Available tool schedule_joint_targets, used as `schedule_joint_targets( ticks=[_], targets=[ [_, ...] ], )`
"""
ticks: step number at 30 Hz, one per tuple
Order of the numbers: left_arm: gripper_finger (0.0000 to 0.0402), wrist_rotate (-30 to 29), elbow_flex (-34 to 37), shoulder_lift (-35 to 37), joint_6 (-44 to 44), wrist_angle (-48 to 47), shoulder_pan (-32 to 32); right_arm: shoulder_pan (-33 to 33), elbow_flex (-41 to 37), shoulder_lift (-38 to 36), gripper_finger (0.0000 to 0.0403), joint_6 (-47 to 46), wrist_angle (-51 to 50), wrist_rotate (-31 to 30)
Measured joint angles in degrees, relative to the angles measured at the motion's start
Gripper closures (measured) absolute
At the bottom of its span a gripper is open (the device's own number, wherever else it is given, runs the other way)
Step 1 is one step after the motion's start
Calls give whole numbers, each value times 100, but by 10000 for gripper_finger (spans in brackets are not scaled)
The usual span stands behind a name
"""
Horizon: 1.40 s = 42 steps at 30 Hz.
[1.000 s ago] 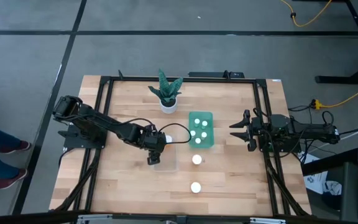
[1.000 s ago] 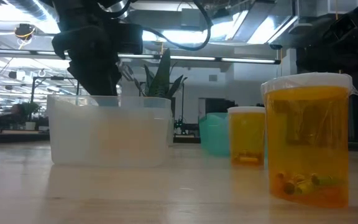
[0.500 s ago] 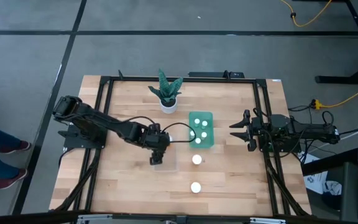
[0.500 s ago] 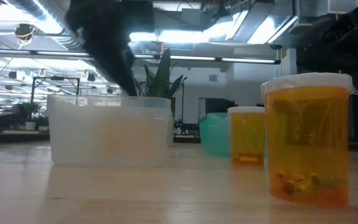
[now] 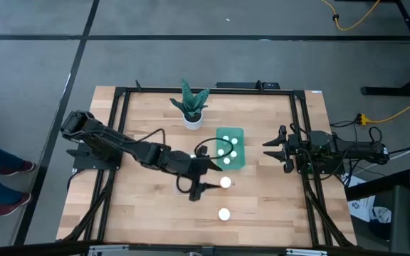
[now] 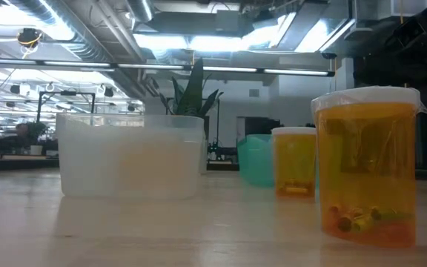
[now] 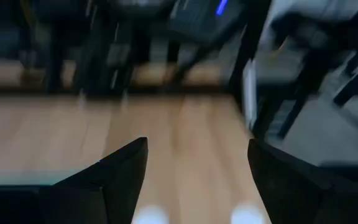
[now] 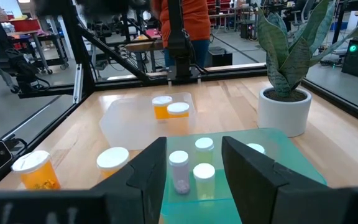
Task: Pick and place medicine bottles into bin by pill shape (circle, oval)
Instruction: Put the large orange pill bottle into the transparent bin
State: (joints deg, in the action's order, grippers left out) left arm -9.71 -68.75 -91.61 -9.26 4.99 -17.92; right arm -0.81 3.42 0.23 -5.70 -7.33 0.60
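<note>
Two orange medicine bottles with white caps stand on the table, one (image 5: 225, 182) near the middle and one (image 5: 224, 213) nearer the front; they also show in the low view (image 6: 295, 161) (image 6: 368, 172). Two more stand in the clear bin (image 8: 169, 109). Several white-capped bottles stand in the green bin (image 5: 230, 148). My left gripper (image 5: 205, 185) is open and empty, just left of the middle bottle, over the clear bin's right end. My right gripper (image 5: 270, 150) waits open and empty, right of the green bin.
A potted plant in a white pot (image 5: 191, 108) stands at the far side behind the bins. The clear bin (image 6: 130, 156) sits left of the green bin (image 6: 255, 159). A dark metal frame (image 5: 301, 135) runs around the table. A person stands beyond the table (image 8: 179, 25).
My left gripper has swung from above the clear bin toward the table's right edge and the middle loose bottle, turning from pointing mostly down to pointing more rightward. It has gone out of the low view. The bottles have stayed in place.
</note>
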Motion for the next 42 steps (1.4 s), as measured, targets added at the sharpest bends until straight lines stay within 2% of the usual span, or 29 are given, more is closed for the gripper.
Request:
schedule_joint_targets(
  ticks=[2,5,9,14,19,23,28,33,42],
  targets=[
    [133,9,-5,-108,277,646,-66,0,0,2,247,1,1,1],
    [133,6,-50,-249,347,956,-91,-1,0,2,247,-1,0,-2],
    [137,29,-403,-596,212,810,-27,1,0,3,247,1,4,-1],
    [144,353,-1274,-1326,401,320,58,-1,-4,13,247,5,49,-2],
    [149,369,-2340,-2244,643,-495,140,-1,-4,9,247,1,6,55],
    [147,355,-2808,-2800,645,-1103,183,-1,-4,7,247,2,8,55],
    [150,274,-2848,-3088,713,-1422,163,-1,-4,0,247,1,10,55],
    [150,-47,-2850,-3075,901,-1729,159,1,-4,0,247,1,7,54],
    [144,-150,-2857,-3026,806,-1779,112,-1,-4,0,247,1,12,53]
  ],
)
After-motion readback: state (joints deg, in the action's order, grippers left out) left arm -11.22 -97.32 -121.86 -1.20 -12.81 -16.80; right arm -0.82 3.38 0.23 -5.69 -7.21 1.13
